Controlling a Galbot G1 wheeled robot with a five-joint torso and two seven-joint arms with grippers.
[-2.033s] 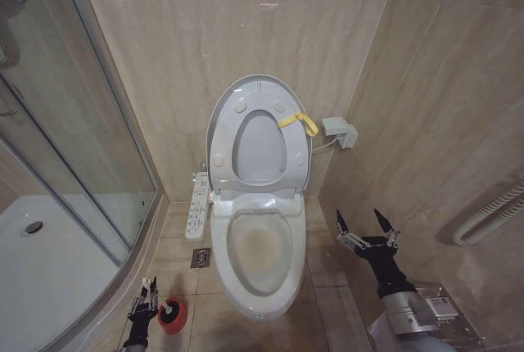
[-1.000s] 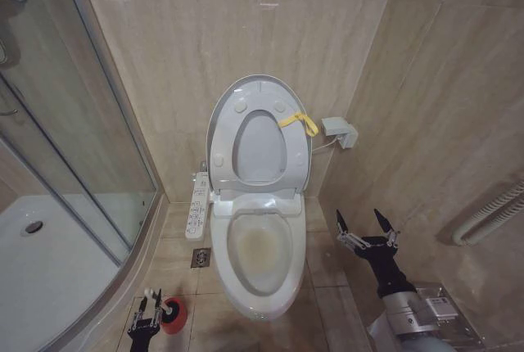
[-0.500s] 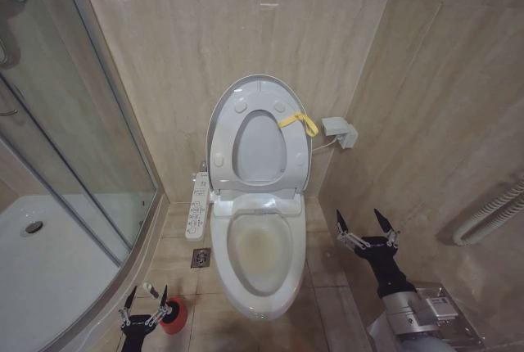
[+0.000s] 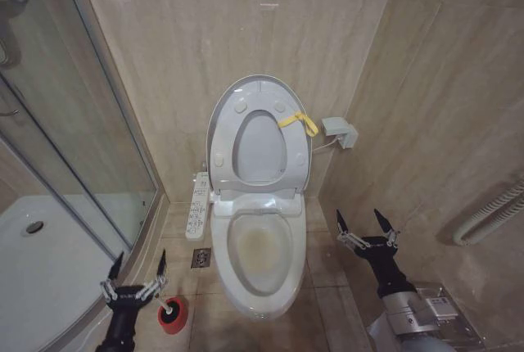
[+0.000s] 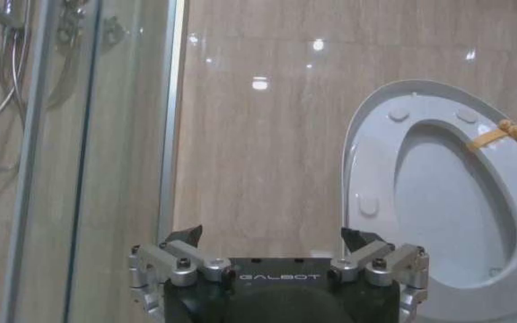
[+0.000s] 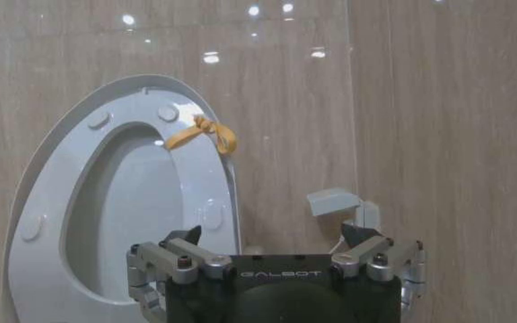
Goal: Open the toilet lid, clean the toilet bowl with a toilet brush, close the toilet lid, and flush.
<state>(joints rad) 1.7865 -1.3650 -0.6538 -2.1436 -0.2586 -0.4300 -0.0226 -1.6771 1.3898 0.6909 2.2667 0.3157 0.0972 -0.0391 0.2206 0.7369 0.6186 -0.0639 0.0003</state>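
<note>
The toilet lid stands upright against the back wall with the ring seat raised against it and a yellow strap on its right edge. Below it the toilet bowl lies uncovered, a yellowish stain inside. The toilet brush sits in its red holder on the floor left of the bowl. My left gripper hangs open just left of and above the holder, holding nothing; it also shows facing the lid as the left gripper. The right gripper is open beside the bowl's right side.
A curved glass shower screen and white shower tray close off the left. A button panel hangs on the toilet's left side, above a floor drain. A small wall box and a ribbed hose are on the right wall.
The left gripper, narrow around the brush handle two seconds ago, has opened wide and moved up and to the left, away from the red holder. The right arm has stayed still.
</note>
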